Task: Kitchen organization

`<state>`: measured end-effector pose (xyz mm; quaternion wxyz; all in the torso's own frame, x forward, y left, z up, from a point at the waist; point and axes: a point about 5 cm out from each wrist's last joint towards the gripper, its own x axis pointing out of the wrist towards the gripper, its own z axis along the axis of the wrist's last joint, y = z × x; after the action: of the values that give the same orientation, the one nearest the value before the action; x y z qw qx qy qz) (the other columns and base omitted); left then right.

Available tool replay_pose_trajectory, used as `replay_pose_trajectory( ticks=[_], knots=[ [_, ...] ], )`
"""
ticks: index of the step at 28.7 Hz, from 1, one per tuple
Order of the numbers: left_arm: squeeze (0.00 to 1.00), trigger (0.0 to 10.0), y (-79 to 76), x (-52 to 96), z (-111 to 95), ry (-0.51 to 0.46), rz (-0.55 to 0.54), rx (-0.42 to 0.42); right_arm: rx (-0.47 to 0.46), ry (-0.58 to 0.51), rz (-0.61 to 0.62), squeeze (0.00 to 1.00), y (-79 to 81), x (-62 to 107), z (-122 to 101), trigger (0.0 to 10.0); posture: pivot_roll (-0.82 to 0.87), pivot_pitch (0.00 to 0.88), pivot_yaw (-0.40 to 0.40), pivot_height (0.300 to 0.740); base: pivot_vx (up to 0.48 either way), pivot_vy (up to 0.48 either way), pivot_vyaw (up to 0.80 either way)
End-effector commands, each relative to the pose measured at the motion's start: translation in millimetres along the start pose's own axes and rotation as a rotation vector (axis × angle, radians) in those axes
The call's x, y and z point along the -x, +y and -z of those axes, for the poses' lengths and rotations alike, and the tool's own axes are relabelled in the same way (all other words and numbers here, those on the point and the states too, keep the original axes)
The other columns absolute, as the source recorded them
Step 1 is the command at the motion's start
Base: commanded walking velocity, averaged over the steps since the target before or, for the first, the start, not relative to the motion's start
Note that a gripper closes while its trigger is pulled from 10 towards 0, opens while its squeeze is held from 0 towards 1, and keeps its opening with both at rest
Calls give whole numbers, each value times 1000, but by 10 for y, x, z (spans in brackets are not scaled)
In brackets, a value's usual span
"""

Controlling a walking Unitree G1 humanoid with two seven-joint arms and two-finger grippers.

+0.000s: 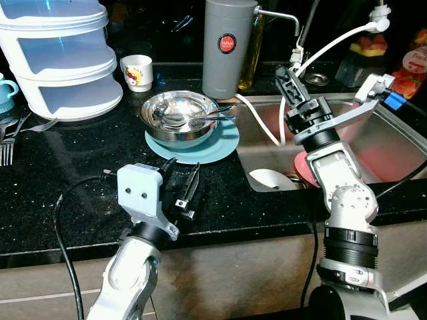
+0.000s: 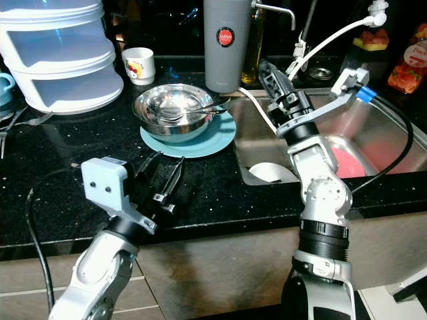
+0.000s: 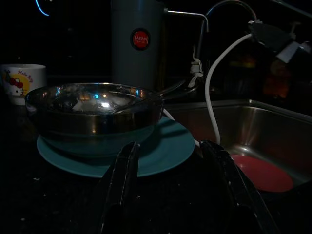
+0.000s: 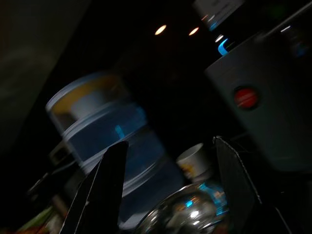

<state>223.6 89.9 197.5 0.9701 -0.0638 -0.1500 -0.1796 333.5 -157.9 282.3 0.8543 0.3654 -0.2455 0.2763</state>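
A steel bowl (image 1: 177, 115) holding spoons (image 1: 200, 117) sits on a teal plate (image 1: 223, 143) on the black counter (image 1: 67, 180), just left of the sink (image 1: 380, 130). My left gripper (image 1: 180, 180) hovers low over the counter in front of the plate, open and empty; in its wrist view the bowl (image 3: 92, 114) and plate (image 3: 165, 146) lie straight ahead of the fingers (image 3: 122, 185). My right gripper (image 1: 290, 83) is raised over the sink's left edge, open, pointing back-left toward the grey canister (image 1: 227, 47). A red plate (image 1: 303, 167) and a white dish (image 1: 270, 179) lie in the sink.
Stacked white containers (image 1: 63, 53) stand at the back left, with a small printed cup (image 1: 137, 72) beside them. Forks (image 1: 8, 143) lie at the far left. A white hose (image 1: 267, 123) runs from the tap over the sink edge. Bottles and a sponge stand behind the sink.
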Motion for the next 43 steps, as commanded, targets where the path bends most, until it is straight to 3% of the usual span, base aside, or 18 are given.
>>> replay_pose_trajectory(
  ticks=[1, 14, 21, 27, 28, 31, 35, 39, 40, 41, 43],
  knots=[
    [0, 10000, 7, -14, 33, 15, 11, -7, -12, 34, -35, 0, 75, -4, 62, 10000, 141, 0, -20, 740, 0, 0, 0],
    [0, 10000, 26, -2, 60, 19, -4, -29, 61, 116, -27, 0, 59, -102, 182, 10000, 175, 0, -39, 740, 0, 0, 584],
    [0, 10000, 29, 10, 66, 23, -3, -32, 188, 163, 18, 0, 8, -96, 260, 10000, 184, 0, -32, 740, 0, 0, 741],
    [0, 10000, 30, 30, 70, 31, 1, -35, 435, 185, 37, 0, -6, -125, 248, 10000, 192, 0, -30, 740, 0, 0, 193],
    [0, 10000, 27, 34, 69, 32, 2, -35, 549, 195, 8, 0, -7, -137, 167, 10000, 192, 0, -29, 740, 0, 0, 0],
    [0, 10000, 23, 40, 70, 33, 1, -34, 608, 203, -41, 0, -19, -149, 7, 10000, 190, 0, -30, 740, 0, 0, 0],
    [0, 10000, 14, 36, 73, 32, 3, -28, 676, 300, -257, 0, -13, -63, -293, 10000, 180, 0, -31, 740, 0, 0, 0],
    [0, 10000, 7, 27, 76, 31, 6, -23, 826, 576, -453, 0, -17, 134, -315, 10000, 169, 0, -34, 740, 0, 0, 0],
    [0, 10000, 7, 27, 76, 31, 6, -23, 826, 576, -453, 0, -17, 134, -315, 10000, 169, 0, -34, 740, 0, 0, 0],
    [0, 10000, 5, 24, 79, 30, 6, -22, 852, 698, -528, 0, -4, 249, -317, 10000, 168, 0, -37, 740, 0, 0, 0],
    [0, 10000, 4, 22, 80, 30, 6, -21, 860, 730, -543, 0, -5, 276, -328, 10000, 168, 0, -37, 740, 0, 0, 0]
  ],
)
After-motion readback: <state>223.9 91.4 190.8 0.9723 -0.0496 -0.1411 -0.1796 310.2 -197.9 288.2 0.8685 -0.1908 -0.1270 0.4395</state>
